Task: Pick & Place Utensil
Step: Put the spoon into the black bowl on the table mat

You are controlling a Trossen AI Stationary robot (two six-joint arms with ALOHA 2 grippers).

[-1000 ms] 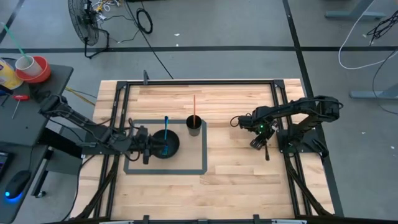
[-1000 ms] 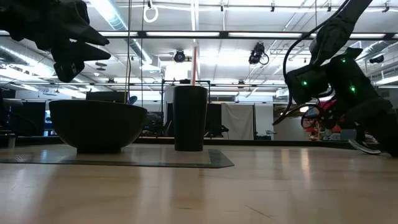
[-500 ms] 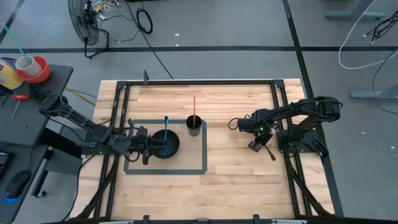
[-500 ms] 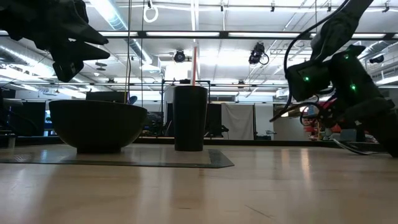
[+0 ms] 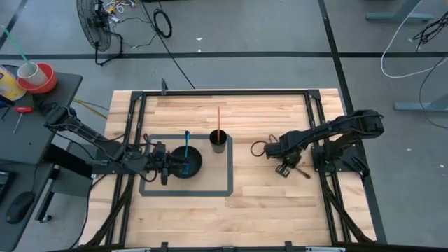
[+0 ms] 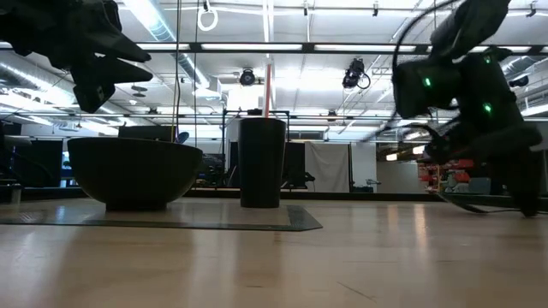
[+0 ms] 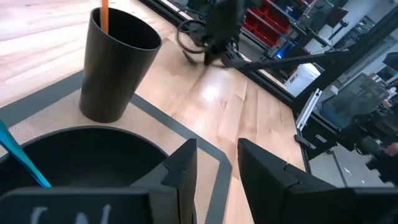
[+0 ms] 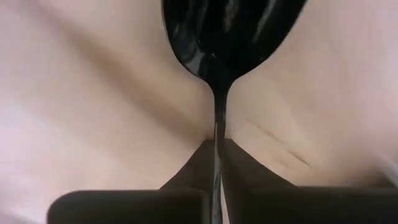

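My right gripper [image 5: 284, 168] is over the table's right half, shut on a black utensil [image 8: 233, 31] with a rounded head. In the low view this gripper [image 6: 454, 162] is blurred. The left gripper [image 5: 168, 166] hovers open at the left rim of a black bowl [image 5: 187, 162]. That bowl stands on a grey mat and a blue utensil [image 5: 187, 150] leans in it. A black cup [image 5: 218, 141] behind the bowl holds an orange utensil [image 5: 218, 119]. The left wrist view shows the bowl [image 7: 81, 155], the cup [image 7: 115, 68] and the open gripper [image 7: 217, 168]. My right gripper pinches the utensil's thin handle [image 8: 217, 134] between its two fingers [image 8: 242, 168]. The handle runs along the fingers, and the head sticks out beyond the fingertips. The utensil sits low over the wood; whether it touches the table, I cannot tell.
Black frame rails [image 5: 318, 126] run along the table's edges beside both arms. A cable loop [image 5: 259, 148] hangs at the right arm's wrist. Bare wood [image 5: 259, 199] lies between the mat and the right arm.
The right gripper has moved toward the table's left, toward the cup, and has turned, shutting on the black utensil. The motion blurs it in the low view. The left arm has kept still.
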